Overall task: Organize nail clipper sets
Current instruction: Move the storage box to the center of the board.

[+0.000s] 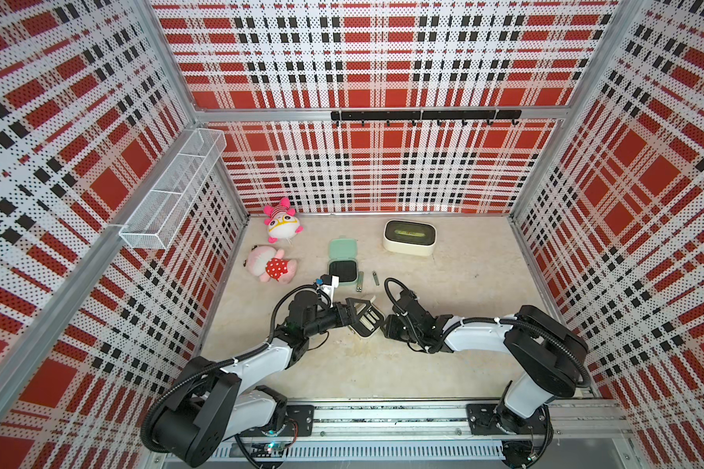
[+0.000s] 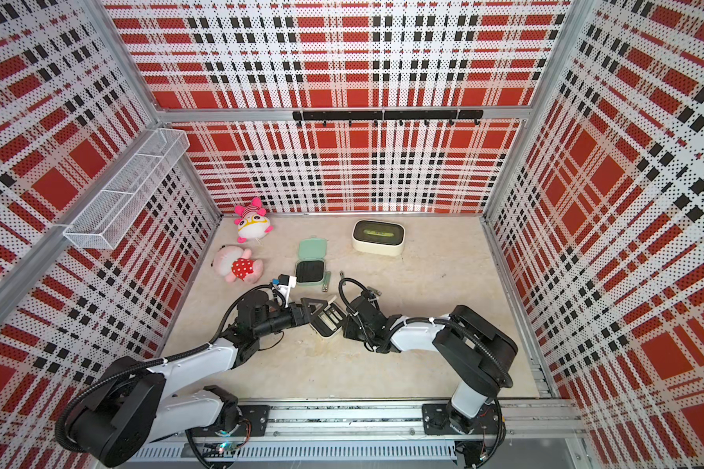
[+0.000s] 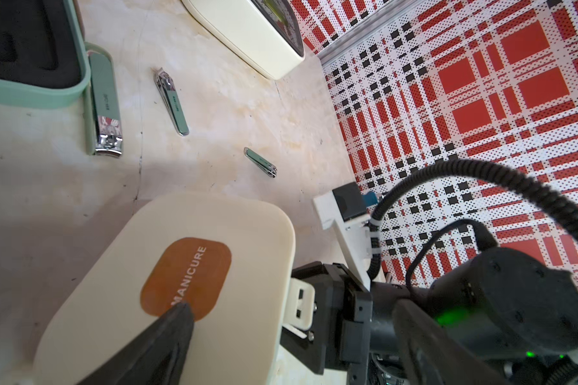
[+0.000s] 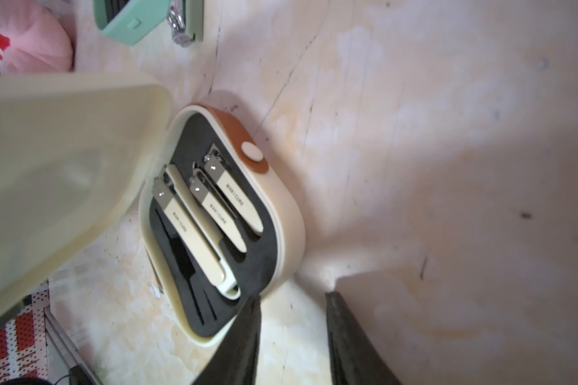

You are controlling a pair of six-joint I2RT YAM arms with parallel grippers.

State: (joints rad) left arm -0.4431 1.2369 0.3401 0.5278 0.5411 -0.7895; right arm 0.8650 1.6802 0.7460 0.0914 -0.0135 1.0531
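A cream nail clipper case (image 1: pixel 371 323) lies between my two grippers, its lid (image 3: pixel 214 240) half raised. Three cream-handled clippers (image 4: pixel 214 206) sit in its black insert. My left gripper (image 1: pixel 358 312) is open; one of its fingers (image 3: pixel 181 316) rests on the lid's brown MANICURE label, the other is off the lid. My right gripper (image 4: pixel 291 296) is open beside the base's rim (image 4: pixel 291 213), with bare table between its fingers. Farther back a mint case (image 1: pixel 343 264) lies open, its insert empty. A large clipper (image 3: pixel 106 106), a medium one (image 3: pixel 172 100) and a small one (image 3: pixel 261 161) lie loose beside it.
A larger cream box with a dark window (image 1: pixel 409 237) stands at the back right. Two pink plush toys (image 1: pixel 283 221) (image 1: pixel 271 264) lie at the back left. A white wire basket (image 1: pixel 171 191) hangs on the left wall and a black hook rail (image 1: pixel 423 115) on the back wall.
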